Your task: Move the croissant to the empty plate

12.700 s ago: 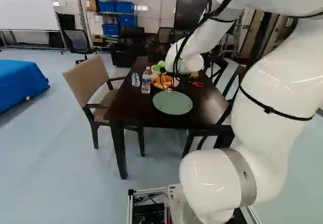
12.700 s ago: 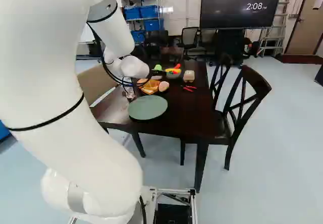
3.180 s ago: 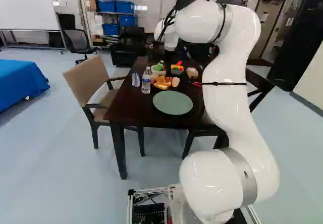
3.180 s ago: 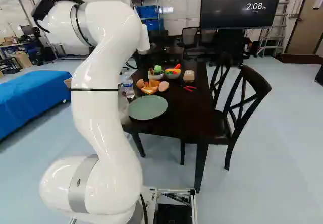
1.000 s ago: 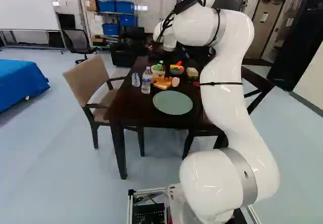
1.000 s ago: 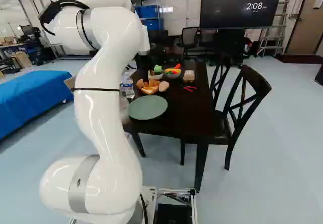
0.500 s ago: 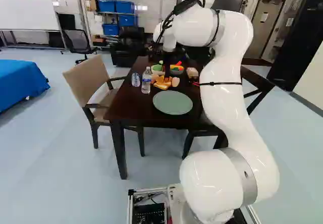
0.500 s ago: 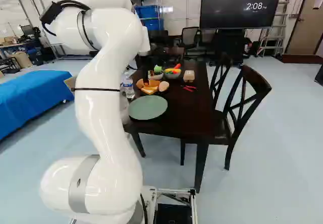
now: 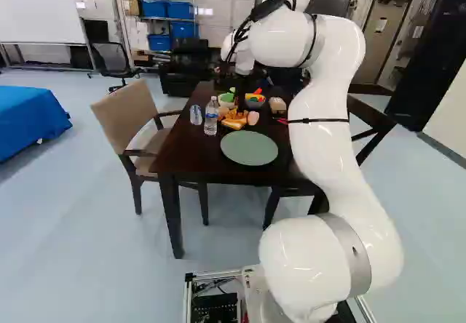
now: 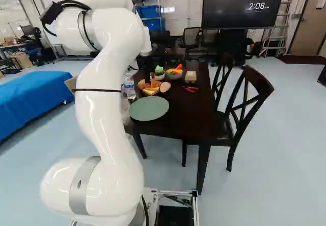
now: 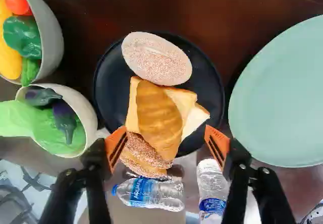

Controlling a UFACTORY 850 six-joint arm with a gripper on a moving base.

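Observation:
In the left base view my gripper (image 9: 240,102) points down at the food on the dark table. The wrist view shows the gripper (image 11: 166,137) open, its orange pads (image 11: 115,146) apart on two sides of the food. The golden croissant (image 11: 159,114) lies between and just ahead of the fingers, atop bread slices on a black plate (image 11: 112,90). A sesame-covered bread (image 11: 141,158) lies against its near end, close to one pad; whether they touch I cannot tell. Beside the black plate is the empty green plate (image 11: 282,98), also in the right base view (image 10: 148,108).
An oval roll (image 11: 157,58) shares the black plate. Two bowls of toy vegetables (image 11: 53,42) (image 11: 88,115) stand on the opposite side from the green plate. Water bottles (image 11: 151,193) (image 11: 211,186) are near the fingers. Red pliers (image 10: 190,89), a small box (image 10: 190,76) and chairs (image 10: 249,99) are further off.
Over the longer span my arm has swung and brought the gripper lower, to hang over the food. In the last second the gripper has come down slightly. The base has not moved.

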